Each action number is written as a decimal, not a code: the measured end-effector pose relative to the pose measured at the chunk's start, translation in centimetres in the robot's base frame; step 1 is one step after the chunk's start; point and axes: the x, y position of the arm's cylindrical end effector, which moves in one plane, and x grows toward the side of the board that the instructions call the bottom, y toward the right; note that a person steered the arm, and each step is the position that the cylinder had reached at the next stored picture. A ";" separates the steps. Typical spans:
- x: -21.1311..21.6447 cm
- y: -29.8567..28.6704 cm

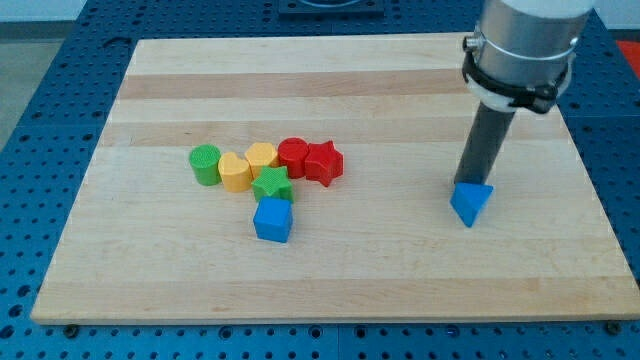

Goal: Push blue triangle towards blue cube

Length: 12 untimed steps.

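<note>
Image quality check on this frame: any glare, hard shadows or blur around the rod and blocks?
Camera view: even, diffuse light, only soft short shadows under blocks; no glare on the wooden board; blue triangle and blue cube sharp; my tip meets the triangle's top edge, contact point slightly hard to separate; arm housing cropped at the view's top.

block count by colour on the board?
Green: 2, cylinder and star
Yellow: 2, and
Red: 2, cylinder and star
Blue: 2, cube and triangle
Total: 8
My tip is at the triangle's top edge.
</note>
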 end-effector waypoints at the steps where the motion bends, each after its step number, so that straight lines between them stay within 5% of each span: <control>1: 1.2 0.0; 3: -0.2 2.7; 5: 3.3 5.5; 8: 3.9 -3.1; 12: 2.4 -3.7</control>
